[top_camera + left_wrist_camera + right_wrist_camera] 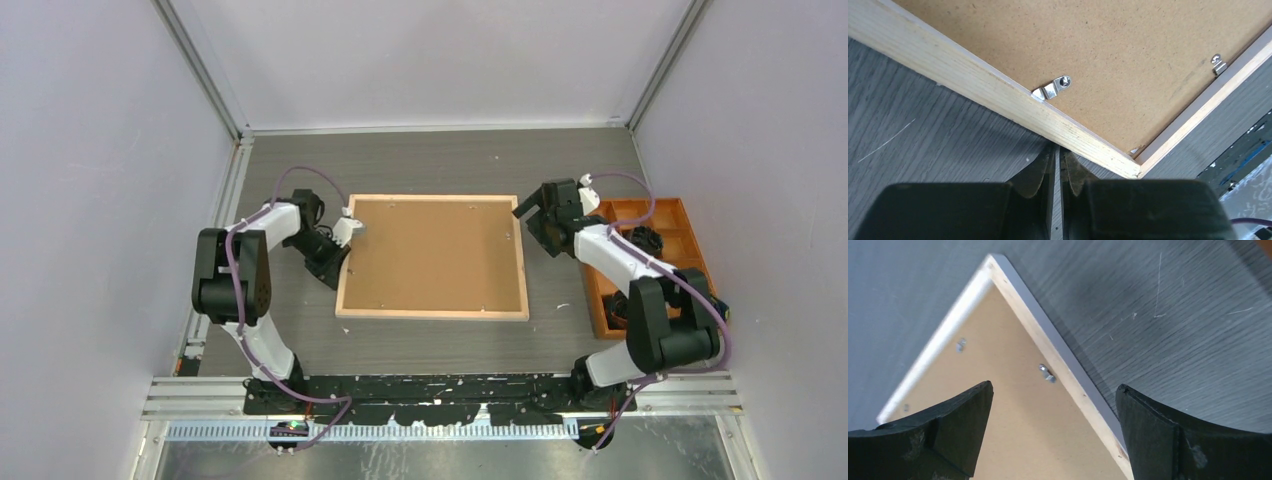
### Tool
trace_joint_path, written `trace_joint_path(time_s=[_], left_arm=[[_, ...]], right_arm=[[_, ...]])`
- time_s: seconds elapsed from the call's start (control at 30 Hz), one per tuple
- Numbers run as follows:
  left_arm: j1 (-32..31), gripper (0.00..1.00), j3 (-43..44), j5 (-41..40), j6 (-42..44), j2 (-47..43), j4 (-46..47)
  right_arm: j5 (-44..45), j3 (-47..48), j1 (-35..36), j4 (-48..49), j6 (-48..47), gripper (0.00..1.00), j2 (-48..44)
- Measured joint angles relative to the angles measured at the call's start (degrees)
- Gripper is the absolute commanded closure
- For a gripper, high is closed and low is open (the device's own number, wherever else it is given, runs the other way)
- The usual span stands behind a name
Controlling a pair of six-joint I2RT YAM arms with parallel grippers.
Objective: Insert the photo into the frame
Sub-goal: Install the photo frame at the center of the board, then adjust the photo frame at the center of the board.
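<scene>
The frame (432, 313) lies back-up in the middle of the table, its light wood rim around a brown backing board (435, 250) held by small metal clips (1053, 88). The photo is hidden. My left gripper (349, 228) is shut and empty. In the left wrist view its tips (1059, 150) rest against the outer side of the frame's rail (998, 95), near a corner. My right gripper (530, 212) hangs open over the frame's far right corner. The rail (1088, 417) runs between its spread fingers (1054, 387), which hold nothing.
An orange compartment tray (640, 201) with dark small parts stands at the right, under the right arm. White walls close in the table on three sides. Bare grey tabletop lies in front of and behind the frame.
</scene>
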Motion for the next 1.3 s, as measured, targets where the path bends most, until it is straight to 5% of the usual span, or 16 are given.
trace_joint_path(time_s=[0.47, 0.67, 0.83, 0.93, 1.13, 1.3], left_arm=[[-11.5, 0.89, -5.0, -5.3, 0.2, -4.9, 0.2], [-24.2, 0.85, -5.2, -7.1, -2.8, -4.8, -1.5], [-38.0, 0.47, -2.1, -4.3, -6.7, -2.1, -5.4], [-41.9, 0.39, 0.0, 0.2, -6.7, -1.6, -7.5], [-38.2, 0.32, 2.2, 3.4, -3.0, -5.5, -10.8], [-23.8, 0.39, 11.0, 5.5, 1.7, -10.1, -16.7]], right_arm=[[-8.8, 13.8, -1.3, 5.2, -1.1, 0.03, 23.2], [-11.3, 34.1, -0.8, 2.3, -2.1, 0.01, 37.4], [-11.4, 48.1, 1.9, -3.3, -5.6, 0.00, 45.0], [-11.9, 53.4, 2.6, -9.1, -8.9, 0.00, 45.6], [-9.5, 54.4, 1.9, -17.2, -14.3, 0.00, 39.7], [-7.6, 40.7, 0.1, -17.9, -14.3, 0.00, 24.5]])
